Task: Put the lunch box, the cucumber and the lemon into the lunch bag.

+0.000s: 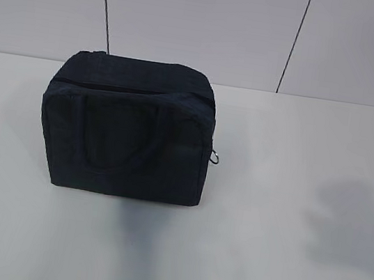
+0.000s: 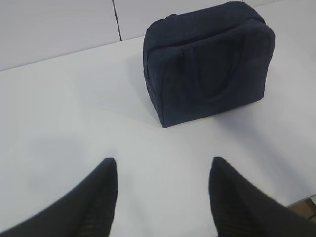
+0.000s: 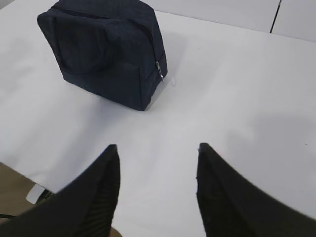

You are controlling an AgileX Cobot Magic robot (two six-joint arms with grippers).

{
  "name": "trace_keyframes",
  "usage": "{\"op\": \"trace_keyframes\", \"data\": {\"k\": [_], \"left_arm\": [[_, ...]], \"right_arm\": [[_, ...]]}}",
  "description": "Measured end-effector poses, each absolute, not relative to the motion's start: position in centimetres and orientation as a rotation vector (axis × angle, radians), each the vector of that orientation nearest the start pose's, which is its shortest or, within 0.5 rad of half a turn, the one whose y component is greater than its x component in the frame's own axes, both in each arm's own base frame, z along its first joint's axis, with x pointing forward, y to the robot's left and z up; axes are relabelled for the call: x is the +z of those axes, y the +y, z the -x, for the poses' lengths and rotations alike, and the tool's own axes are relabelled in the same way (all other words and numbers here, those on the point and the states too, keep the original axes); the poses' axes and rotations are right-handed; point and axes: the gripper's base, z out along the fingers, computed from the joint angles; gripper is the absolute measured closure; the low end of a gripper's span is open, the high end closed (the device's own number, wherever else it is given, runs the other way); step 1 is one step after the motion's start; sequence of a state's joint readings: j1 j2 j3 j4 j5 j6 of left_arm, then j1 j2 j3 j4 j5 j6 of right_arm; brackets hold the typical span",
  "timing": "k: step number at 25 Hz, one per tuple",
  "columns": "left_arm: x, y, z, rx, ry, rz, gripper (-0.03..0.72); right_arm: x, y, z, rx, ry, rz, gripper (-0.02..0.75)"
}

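A: Where is the bag (image 1: 128, 131)?

B: It stands upright on the white table (image 1: 281, 267), left of the middle in the exterior view, near the back edge by the wall (image 1: 204, 23). It is dark navy and boxy, and a strap handle (image 1: 119, 133) lies flat against the face turned to the camera.

A: Is it zipped?

B: The zipper (image 1: 110, 88) runs along the top front edge and looks open. A silver ring pull (image 1: 215, 158) hangs at the bag's right side, low on that corner.

A: The left gripper (image 2: 162, 170)?

B: Its two dark fingers (image 2: 94, 197) stand apart over bare table, with nothing between them. The bag sits well beyond them, up and to the right in that wrist view.

A: And the right gripper (image 3: 157, 158)?

B: The same: fingers (image 3: 222, 192) apart, nothing held, bare table below. The bag lies ahead to the upper left there, its zipper pull showing on the near corner. The table's near edge shows at the lower left of that view.

A: Box, cucumber, lemon?

B: I cannot see any of them in these views.
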State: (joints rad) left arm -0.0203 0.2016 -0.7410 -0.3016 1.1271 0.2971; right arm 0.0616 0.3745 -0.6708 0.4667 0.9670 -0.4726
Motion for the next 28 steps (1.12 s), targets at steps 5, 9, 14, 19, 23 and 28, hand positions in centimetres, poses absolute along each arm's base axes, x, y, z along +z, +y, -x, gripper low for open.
{"op": "trace_keyframes", "data": {"k": [5, 9, 14, 19, 23, 28], "left_arm": [[32.2, -2.2, 2.3, -0.170, 2.017, -0.349, 0.262], [30.6, -2.2, 2.1, -0.191, 2.074, -0.312, 0.265], [29.8, -2.1, 2.6, -0.199, 2.063, -0.286, 0.265], [29.8, -2.1, 2.7, -0.201, 2.059, -0.272, 0.267], [30.0, -2.1, 2.5, -0.212, 2.032, -0.249, 0.267], [29.8, -2.0, 2.3, -0.221, 2.030, -0.254, 0.267]], "right_arm": [[32.9, 3.0, -3.5, 0.232, 2.040, 0.472, 0.349], [32.4, 2.8, -3.2, 0.216, 2.082, 0.478, 0.349], [32.2, 2.2, -1.4, 0.141, 2.047, 0.470, 0.349], [31.6, 1.3, 0.9, 0.061, 1.985, 0.422, 0.349], [29.9, 1.1, 2.2, 0.061, 1.947, 0.395, 0.349], [28.4, 1.1, 1.7, 0.064, 2.002, 0.396, 0.349]]}}
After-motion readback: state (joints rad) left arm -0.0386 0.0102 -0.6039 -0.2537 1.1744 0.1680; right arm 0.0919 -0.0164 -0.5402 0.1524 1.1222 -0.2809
